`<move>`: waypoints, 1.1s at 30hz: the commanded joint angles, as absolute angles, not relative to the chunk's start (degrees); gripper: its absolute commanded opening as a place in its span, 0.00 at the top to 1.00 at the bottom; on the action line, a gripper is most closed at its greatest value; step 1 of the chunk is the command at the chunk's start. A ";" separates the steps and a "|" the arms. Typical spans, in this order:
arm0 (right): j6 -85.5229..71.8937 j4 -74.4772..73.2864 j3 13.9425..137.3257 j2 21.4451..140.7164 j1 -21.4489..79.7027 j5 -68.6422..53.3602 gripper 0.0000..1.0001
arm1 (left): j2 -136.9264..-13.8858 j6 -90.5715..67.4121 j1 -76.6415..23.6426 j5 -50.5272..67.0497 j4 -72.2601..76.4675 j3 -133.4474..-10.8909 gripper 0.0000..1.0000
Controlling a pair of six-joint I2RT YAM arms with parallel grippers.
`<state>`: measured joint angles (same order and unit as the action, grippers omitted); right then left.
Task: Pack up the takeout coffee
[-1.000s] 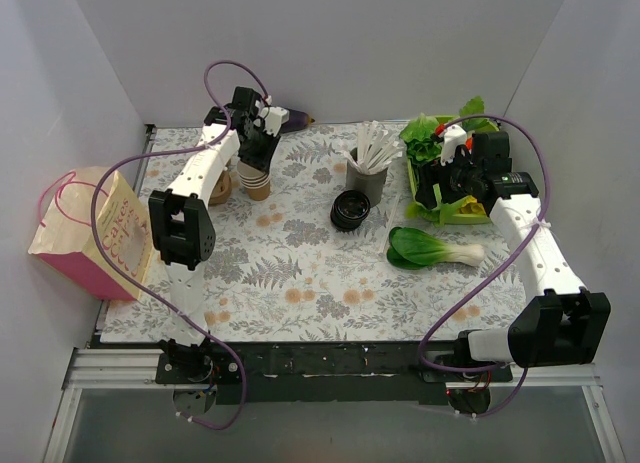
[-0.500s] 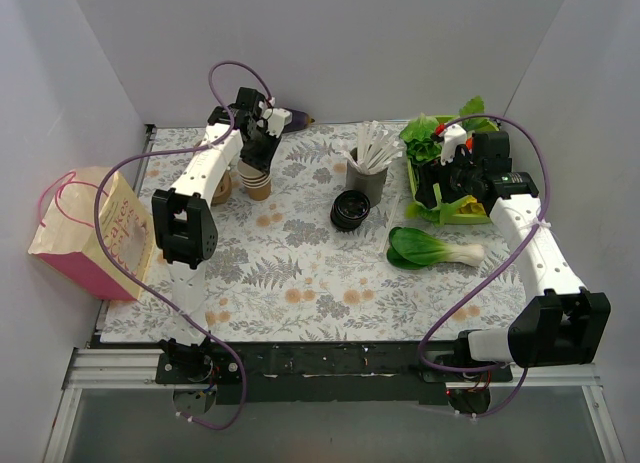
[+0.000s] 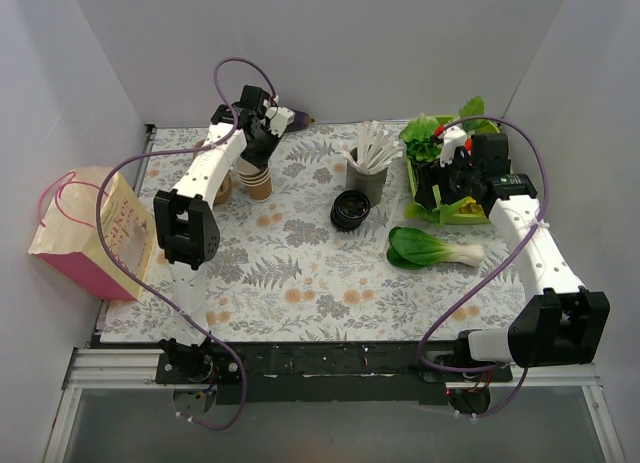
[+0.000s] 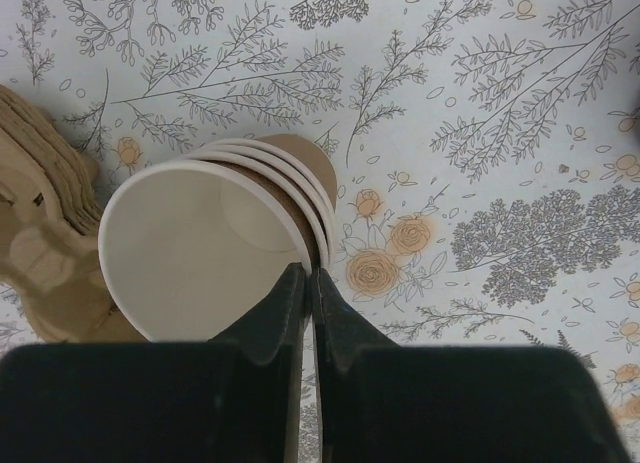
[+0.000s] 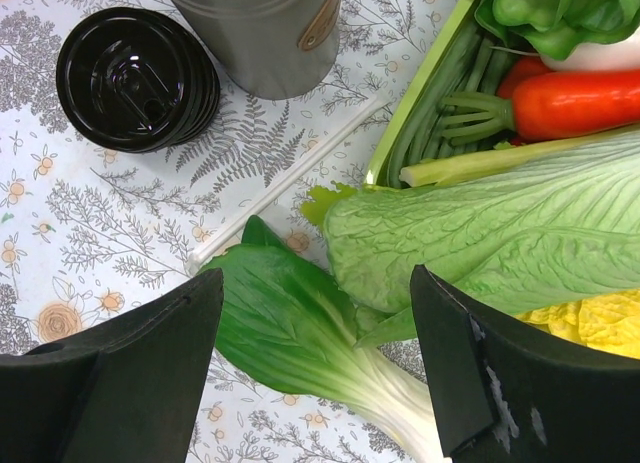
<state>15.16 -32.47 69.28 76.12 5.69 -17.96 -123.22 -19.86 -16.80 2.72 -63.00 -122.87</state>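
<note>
Kraft cup [image 4: 190, 253] rim pinched by left gripper [image 4: 308, 275] (right gripper [image 5: 317, 280] gaping).

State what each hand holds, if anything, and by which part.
The left hand pinches the topmost paper cup of those nested together, by its rim. The right hand is open and holds nothing.

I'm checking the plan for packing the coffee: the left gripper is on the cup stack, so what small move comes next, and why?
Probably a slow, straight lift. The left gripper is shut on the rim of the top paper cup, which sits nested in the lower cups. Lifting gently should free one cup without tipping the rest.
</note>
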 commanded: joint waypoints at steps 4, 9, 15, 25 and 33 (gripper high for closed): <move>14.41 -29.79 69.26 76.20 5.63 -18.90 0.18 | -117.08 -16.61 -18.37 -3.86 -62.67 -122.79 1.00; 14.41 -29.88 69.52 76.29 5.63 -18.72 0.18 | -115.40 -14.68 -20.12 -7.73 -60.21 -122.34 1.00; 14.41 -29.97 68.73 75.15 5.71 -18.72 0.18 | -114.79 -14.06 -21.27 -10.98 -64.24 -129.45 1.00; 16.43 -32.43 70.05 75.49 5.63 -22.05 0.16 | -99.52 -11.69 -30.14 -3.46 -68.73 -119.84 1.00; 25.92 -35.68 72.25 75.76 6.06 -34.45 0.11 | -82.46 -7.39 -42.87 4.31 -62.59 -88.37 1.00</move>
<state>19.11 -33.82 69.43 76.34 5.69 -25.76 -88.79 -10.81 -38.85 0.51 -64.84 -102.87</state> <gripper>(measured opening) 0.877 0.028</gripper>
